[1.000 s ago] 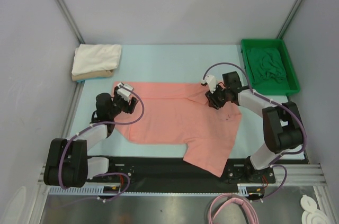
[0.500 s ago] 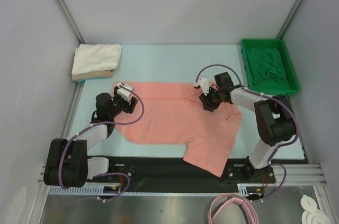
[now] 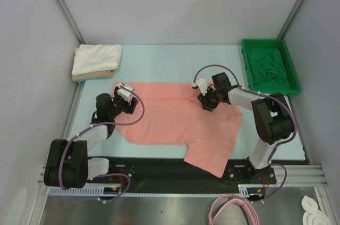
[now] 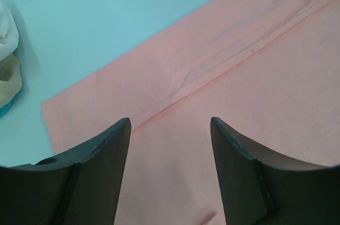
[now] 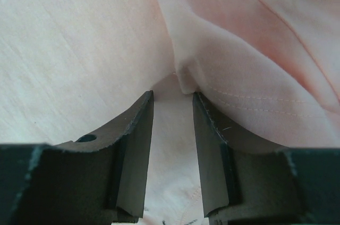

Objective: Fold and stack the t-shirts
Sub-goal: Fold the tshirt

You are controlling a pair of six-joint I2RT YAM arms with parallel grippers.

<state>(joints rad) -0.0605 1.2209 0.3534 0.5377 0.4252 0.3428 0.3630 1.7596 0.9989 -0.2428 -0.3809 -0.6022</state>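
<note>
A salmon-pink t-shirt (image 3: pixel 175 124) lies spread flat across the middle of the table, one corner reaching the near edge. My left gripper (image 3: pixel 118 93) hovers low over its left part, near the hem seam (image 4: pixel 212 71), jaws wide open and empty (image 4: pixel 170 124). My right gripper (image 3: pixel 205 103) is low over the shirt's upper right, near the collar. Its jaws stand narrowly apart (image 5: pixel 173 94), with a raised fold of pink cloth (image 5: pixel 223 60) at the fingertips. A folded white shirt (image 3: pixel 96 57) lies on a tan one (image 3: pixel 85 77) at the back left.
A bright green plastic tray (image 3: pixel 245 57) stands at the back right with a crumpled dark green shirt (image 3: pixel 271 65) in it. Grey walls close in the table on three sides. The white and tan stack shows at the left edge of the left wrist view (image 4: pixel 8 55).
My right gripper has moved left along the shirt's upper part, toward the middle. The left arm and the shirt have not visibly moved.
</note>
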